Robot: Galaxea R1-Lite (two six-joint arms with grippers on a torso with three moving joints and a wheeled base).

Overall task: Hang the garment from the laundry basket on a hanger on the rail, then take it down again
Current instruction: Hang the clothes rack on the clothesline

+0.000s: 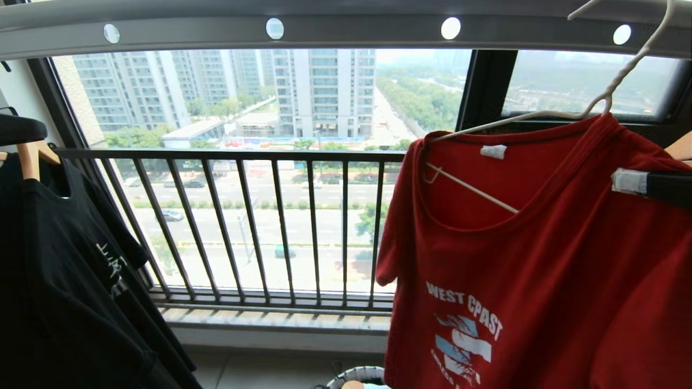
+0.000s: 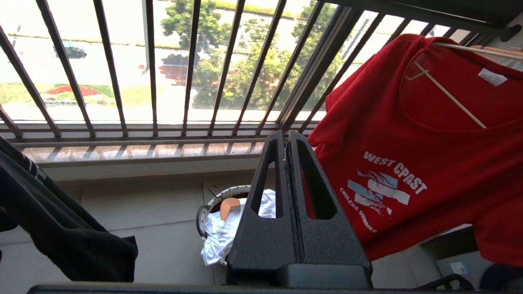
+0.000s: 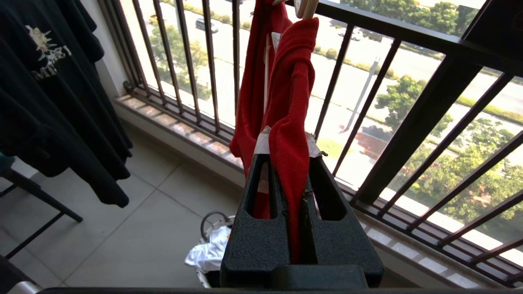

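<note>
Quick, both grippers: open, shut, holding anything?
Left gripper: shut, holding nothing, in front of the railing.
Right gripper: shut on the red T-shirt, which hangs on the hanger.

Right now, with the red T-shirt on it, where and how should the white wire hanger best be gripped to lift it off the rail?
Grip the white wire hanger at its bare twisted neck, just above the red T-shirt collar, coming from the front. The frame below is mostly cloth-covered. The right pincer already pinches shirt fabric.
</note>
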